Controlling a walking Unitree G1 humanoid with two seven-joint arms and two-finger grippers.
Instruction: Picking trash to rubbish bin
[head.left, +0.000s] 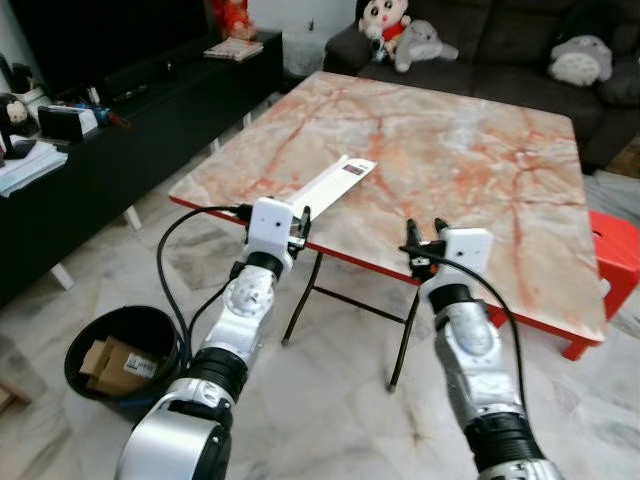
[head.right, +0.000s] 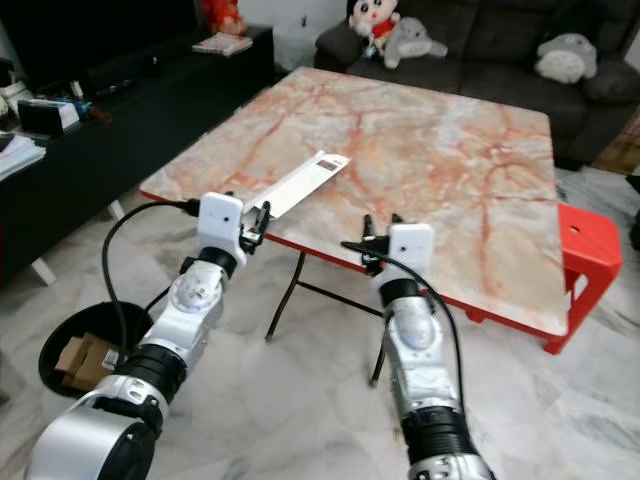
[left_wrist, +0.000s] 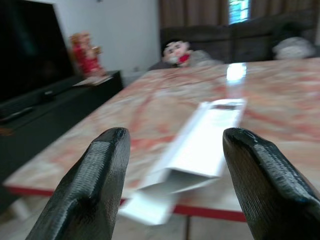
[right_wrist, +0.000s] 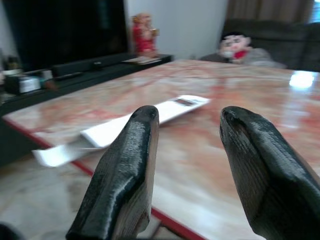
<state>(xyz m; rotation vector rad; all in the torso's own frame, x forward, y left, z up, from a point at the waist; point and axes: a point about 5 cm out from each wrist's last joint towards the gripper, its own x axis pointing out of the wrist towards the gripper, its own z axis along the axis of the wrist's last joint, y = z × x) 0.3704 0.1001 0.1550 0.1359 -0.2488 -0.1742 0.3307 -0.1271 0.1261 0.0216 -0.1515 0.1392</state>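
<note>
One piece of trash to deal with and a few ways to botch it, going from the big stuff down. The square folding table with the pink-veined marble top and red edge (head.left: 470, 170) takes up most of the space ahead, and both arms are parked right at its near edge, so a low reach could knock a wrist into that rim. Off on the floor to the robot's left sits the round black rubbish bin (head.left: 125, 330), already holding some cardboard scraps; it's well apart from the table, so the carry means a turn and probably a step, and a loose pinch could let go on the way. The trash itself, a long flat white cardboard box (head.left: 330, 185), lies on the tabletop with its near end sticking out past the edge. It looks light and open-ended, so I'd guess it slides away or crumples if squeezed off-centre. The left gripper (head.left: 297, 228) has its fingers spread wide, lined up with that overhanging end, nothing held. The right gripper (head.left: 424, 240) is also wide apart and empty, near the edge.
</note>
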